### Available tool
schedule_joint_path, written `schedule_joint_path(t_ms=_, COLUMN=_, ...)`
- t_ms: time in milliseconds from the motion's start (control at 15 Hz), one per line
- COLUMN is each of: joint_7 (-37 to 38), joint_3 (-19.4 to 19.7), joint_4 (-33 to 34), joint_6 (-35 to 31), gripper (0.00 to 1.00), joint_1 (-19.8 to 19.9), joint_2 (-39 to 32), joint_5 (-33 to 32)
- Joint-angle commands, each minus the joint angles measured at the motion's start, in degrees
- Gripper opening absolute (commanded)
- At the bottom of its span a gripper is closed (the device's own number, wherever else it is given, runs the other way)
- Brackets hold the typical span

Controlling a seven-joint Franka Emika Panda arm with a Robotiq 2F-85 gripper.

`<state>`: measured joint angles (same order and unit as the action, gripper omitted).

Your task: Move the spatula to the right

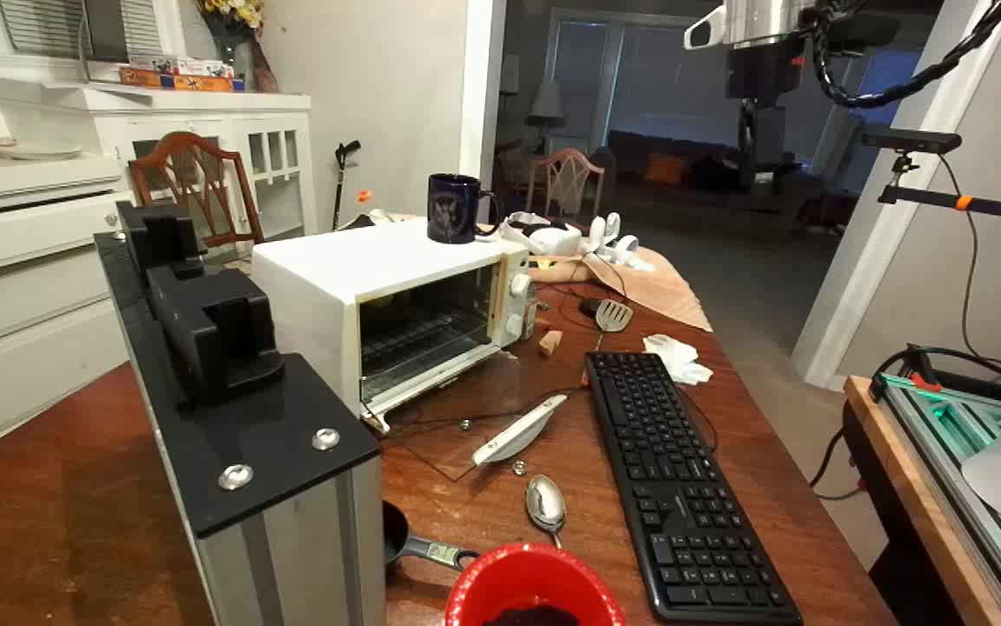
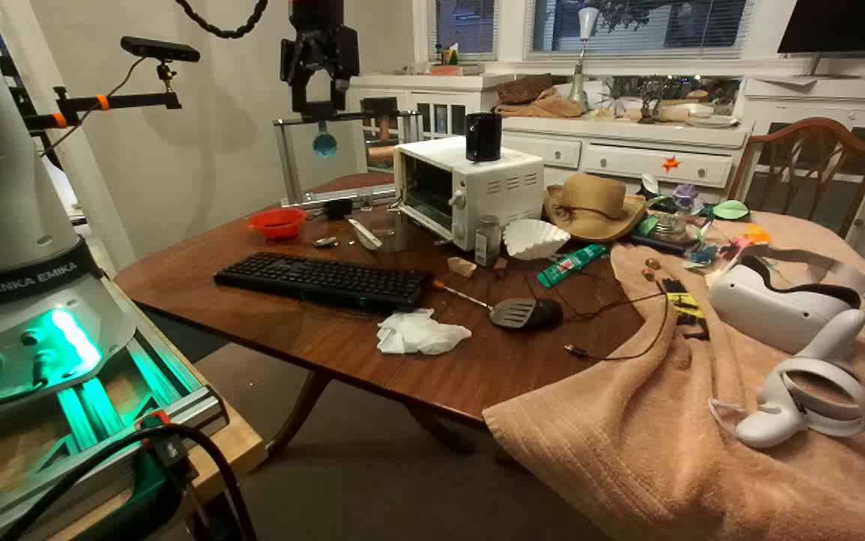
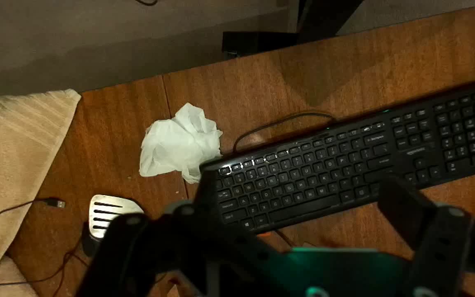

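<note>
The spatula (image 2: 513, 314) lies flat on the wooden table, with a slotted metal head and a thin shaft ending in an orange tip by the keyboard. Its head also shows in an exterior view (image 1: 613, 315) and at the lower left of the wrist view (image 3: 104, 212). There my gripper's left finger linkage hides most of the shaft. A dark object lies against the head. My gripper (image 2: 319, 107) is open and empty, high above the table. It also shows in an exterior view (image 1: 761, 172). In the wrist view the spread fingers (image 3: 300, 185) frame the keyboard, well apart from the spatula head.
A black keyboard (image 2: 319, 279) and crumpled white tissue (image 2: 421, 333) lie near the spatula. A white toaster oven (image 2: 503, 188) with a dark mug (image 2: 483, 137) stands behind. A peach towel (image 2: 612, 436) with a white headset (image 2: 785, 304) covers one table end. A red bowl (image 2: 276, 223) stands beyond the keyboard.
</note>
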<state>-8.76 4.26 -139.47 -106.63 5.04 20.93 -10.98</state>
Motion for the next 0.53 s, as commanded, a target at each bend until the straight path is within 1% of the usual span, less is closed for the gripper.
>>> schedule_joint_path(t_ms=0, joint_7=0.11, joint_3=0.34, joint_4=0.07, joint_6=0.10, gripper=1.00, joint_1=-0.39, joint_2=0.00, joint_5=-0.10)
schedule_joint_path(t_ms=333, joint_7=0.11, joint_3=0.34, joint_4=0.07, joint_6=0.10, gripper=1.00, joint_1=-0.39, joint_2=0.00, joint_5=-0.10)
schedule_joint_path(t_ms=467, joint_7=5.98, joint_3=1.42, joint_4=2.21, joint_6=-4.27, gripper=1.00, joint_1=0.67, joint_2=-4.50, joint_5=3.62)
